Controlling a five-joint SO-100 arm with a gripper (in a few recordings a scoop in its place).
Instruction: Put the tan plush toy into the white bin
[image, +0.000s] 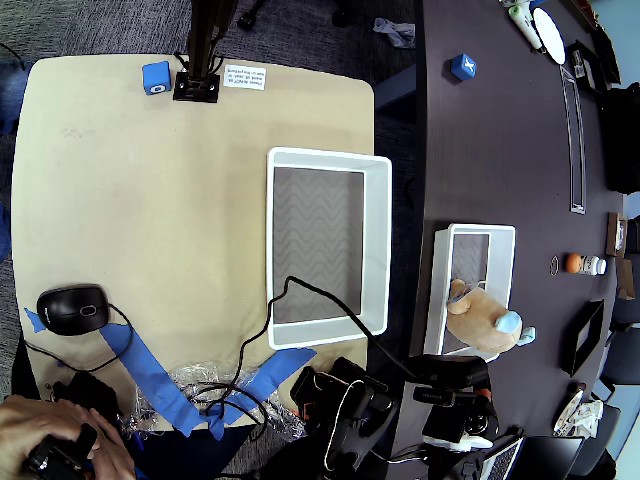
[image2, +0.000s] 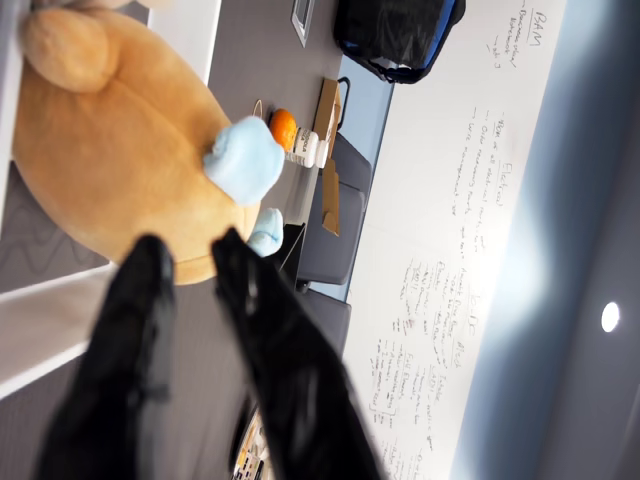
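The tan plush toy (image: 487, 318) (image2: 110, 170) lies at the near end of the smaller white bin (image: 442, 290) on the dark table, partly over its rim. One of its light blue paws (image2: 244, 158) points right. My black gripper (image2: 190, 262) is open with a narrow gap, its tips just short of the toy's lower edge and nothing between them. In the overhead view my black arm (image: 450, 378) sits just below the toy. The larger white bin (image: 378, 240) with the grey zigzag bottom stands to the left on the tan table and holds nothing.
A cable (image: 300, 290) runs over the larger bin's near rim. On the tan table are a black mouse (image: 72, 308), blue tape (image: 150, 375) and a blue cube (image: 155, 76). An orange, a white bottle (image: 582, 264) and another blue cube (image: 462, 67) sit on the dark table.
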